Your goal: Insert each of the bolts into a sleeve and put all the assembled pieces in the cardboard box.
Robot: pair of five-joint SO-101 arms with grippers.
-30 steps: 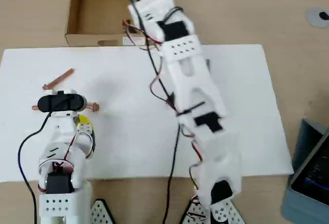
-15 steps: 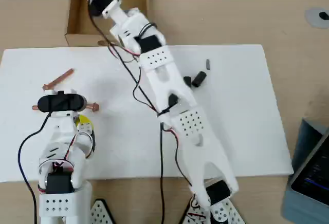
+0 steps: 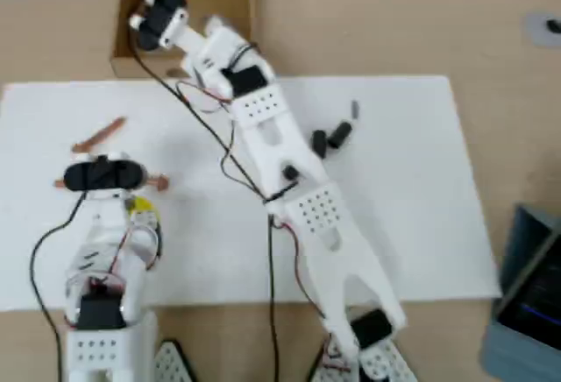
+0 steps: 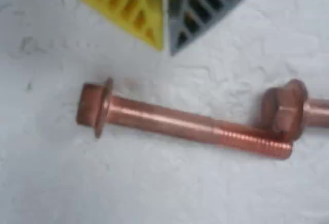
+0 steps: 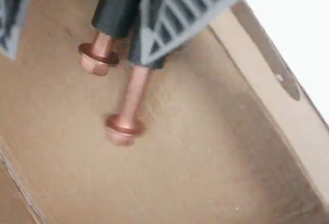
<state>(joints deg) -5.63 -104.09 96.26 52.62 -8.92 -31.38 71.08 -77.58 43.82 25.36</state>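
My right gripper (image 3: 158, 14) hangs over the cardboard box (image 3: 131, 60). In the right wrist view it (image 5: 77, 49) is open, its grey fingers (image 5: 180, 13) spread wide. Two assembled pieces lie on the box floor (image 5: 216, 162): one black sleeve with a copper bolt (image 5: 96, 57) sits between the fingers, and a second bolt (image 5: 123, 126) pokes out beside it. My left gripper (image 4: 166, 41) is shut, its yellow and grey fingertips together just above a bare copper bolt (image 4: 180, 124) on the white mat. A second bolt's head (image 4: 287, 110) touches that bolt's threaded end.
Another loose bolt (image 3: 98, 135) lies on the white mat (image 3: 403, 224) beyond my left gripper (image 3: 101, 174). Two black sleeves (image 3: 331, 137) and a small dark piece (image 3: 354, 109) rest beside the right arm. A grey case (image 3: 530, 312) stands off the mat's right edge.
The right arm has swung left, carrying its gripper from the box's right wall to over its left part. The sleeves on the mat came into view. The left arm kept still.
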